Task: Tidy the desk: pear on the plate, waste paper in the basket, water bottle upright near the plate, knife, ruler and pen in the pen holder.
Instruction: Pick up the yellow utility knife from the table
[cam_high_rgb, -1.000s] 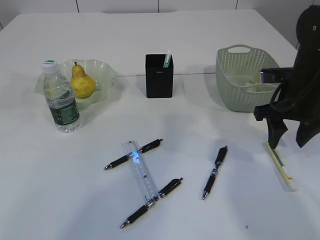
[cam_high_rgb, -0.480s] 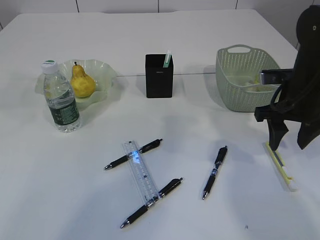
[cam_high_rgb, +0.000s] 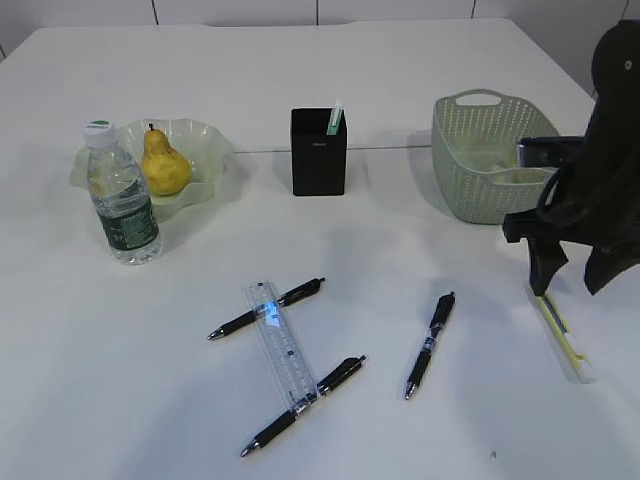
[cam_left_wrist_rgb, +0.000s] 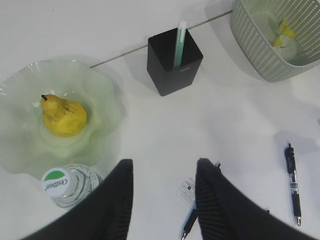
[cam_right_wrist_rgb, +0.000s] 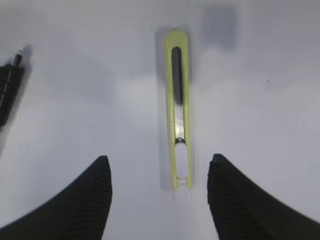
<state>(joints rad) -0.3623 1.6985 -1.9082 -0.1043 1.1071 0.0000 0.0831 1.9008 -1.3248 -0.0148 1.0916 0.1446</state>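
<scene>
Yellow-green plastic utility knife (cam_right_wrist_rgb: 179, 107), slim and long, flat on the white worktop (cam_high_rgb: 400, 60) near its right edge, lengthwise away from the camera in the right wrist view. Directly below the right gripper (cam_right_wrist_rgb: 159, 185), between the two dark fingers (cam_right_wrist_rgb: 85, 200) and apart from both; jaws wide open, nothing held. Long axis square to the line across the jaws, so a straight descent should bracket the narrow width; judged the step in hand. In the exterior view, the right gripper (cam_high_rgb: 565, 280) hovering over the knife's far end, the near end pointing toward the front-right corner. Right arm clearly the nearer one.

Left gripper (cam_left_wrist_rgb: 162, 197) about half open, empty, high above the left-middle of the worktop.

Elsewhere: yellow pear (cam_high_rgb: 164, 162) in the pale green ruffled plate (cam_high_rgb: 205, 140) toward the left edge, clear water bottle with green label (cam_high_rgb: 120, 195) upright just beside it. Black square pen holder (cam_high_rgb: 319, 152) mid-worktop toward the back, one pale green item already standing in it. Sage-green perforated basket (cam_high_rgb: 470, 160) behind the right gripper, yellow and white paper scraps (cam_left_wrist_rgb: 280, 37) inside. Clear plastic ruler (cam_high_rgb: 281, 345) and three black pens (cam_high_rgb: 430, 343) not yet collected near the front edge.
</scene>
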